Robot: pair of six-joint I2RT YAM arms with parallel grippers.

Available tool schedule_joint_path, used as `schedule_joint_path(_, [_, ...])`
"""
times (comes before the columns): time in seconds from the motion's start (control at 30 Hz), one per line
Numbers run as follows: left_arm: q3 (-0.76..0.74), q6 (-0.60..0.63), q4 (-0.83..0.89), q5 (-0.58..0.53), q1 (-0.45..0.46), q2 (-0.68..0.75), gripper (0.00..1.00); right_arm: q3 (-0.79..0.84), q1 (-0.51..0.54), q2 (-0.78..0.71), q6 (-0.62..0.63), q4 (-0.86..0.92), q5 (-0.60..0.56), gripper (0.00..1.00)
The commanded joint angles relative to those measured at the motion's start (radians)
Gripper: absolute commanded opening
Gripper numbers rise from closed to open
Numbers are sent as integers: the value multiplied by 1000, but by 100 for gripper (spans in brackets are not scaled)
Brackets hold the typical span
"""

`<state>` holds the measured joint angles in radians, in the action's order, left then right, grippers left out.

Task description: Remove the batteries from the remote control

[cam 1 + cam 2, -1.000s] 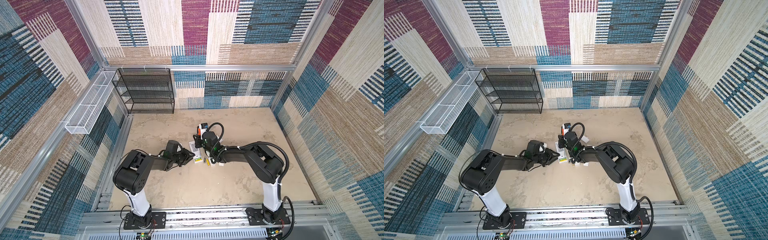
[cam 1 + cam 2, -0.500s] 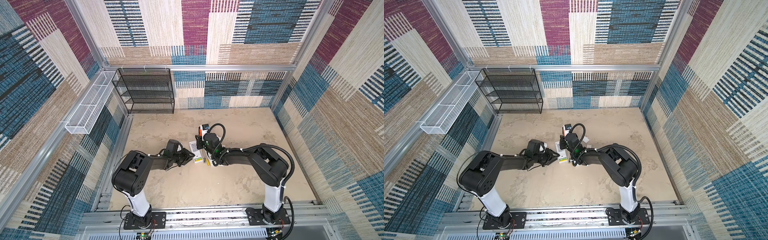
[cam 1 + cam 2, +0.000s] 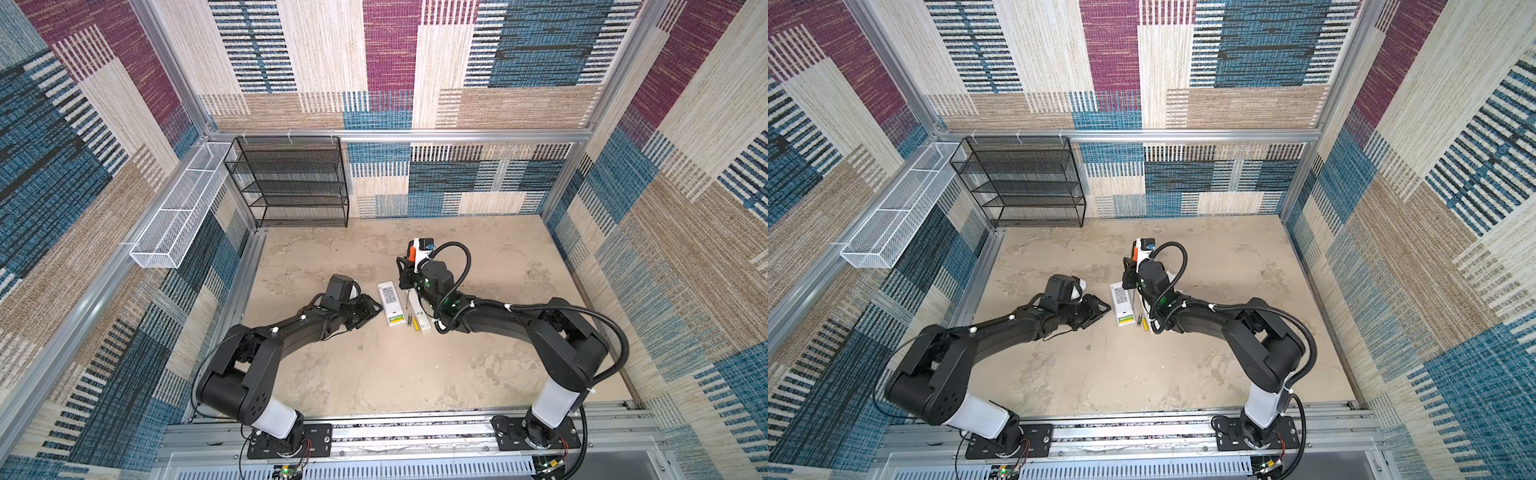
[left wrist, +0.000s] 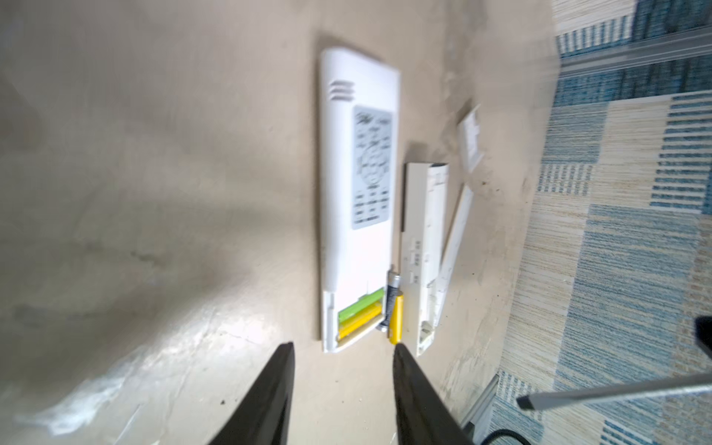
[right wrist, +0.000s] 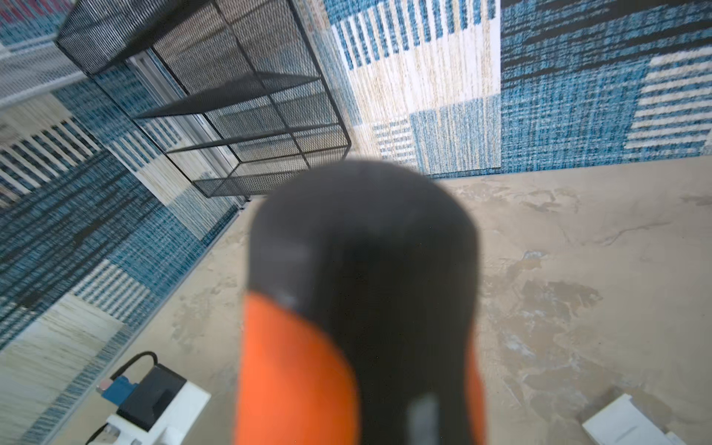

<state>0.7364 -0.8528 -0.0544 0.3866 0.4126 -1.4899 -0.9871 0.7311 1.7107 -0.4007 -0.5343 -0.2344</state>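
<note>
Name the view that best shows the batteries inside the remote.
Left wrist view: the green and yellow batteries sit close-up in the opened remote. In both top views they are a tiny coloured patch. The right wrist view shows none.

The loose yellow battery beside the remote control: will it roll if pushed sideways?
Probably yes: the yellow battery is a smooth cylinder lying flat on the hard table. It likely stops soon, since the dark battery and the white cover flank it closely.
</note>
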Motion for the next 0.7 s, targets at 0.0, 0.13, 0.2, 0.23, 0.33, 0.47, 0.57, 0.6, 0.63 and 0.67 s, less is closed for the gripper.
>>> schedule_joint_path(0.0, [22, 191, 54, -54, 9, 91, 46, -33, -4, -63, -58, 123, 61, 0])
schedule_joint_path(0.13, [66, 370, 54, -116, 93, 204, 48, -51, -12, -138, -111, 217, 107, 0])
schedule_joint_path(0.2, [90, 477, 45, -164, 161, 249, 49, -60, -12, -165, -136, 259, 125, 0])
schedule_joint_path(0.23, [97, 515, 37, -180, 189, 265, 50, -62, -12, -177, -149, 274, 130, 0])
schedule_joint_path(0.33, [108, 581, -6, -192, 259, 288, 50, -57, -13, -214, -181, 302, 140, 0])
schedule_joint_path(0.47, [128, 573, -9, -147, 305, 256, 51, -40, -13, -255, -215, 307, 158, 0])
schedule_joint_path(0.57, [123, 549, -37, -135, 325, 232, 51, -30, -13, -276, -232, 309, 164, 0])
schedule_joint_path(0.6, [113, 533, -59, -126, 327, 228, 51, -28, -12, -282, -232, 310, 164, 0])
schedule_joint_path(0.63, [108, 522, -85, -118, 328, 223, 51, -27, -13, -284, -231, 313, 166, 0])
schedule_joint_path(0.67, [102, 509, -105, -108, 330, 216, 51, -27, -13, -287, -232, 320, 165, 0])
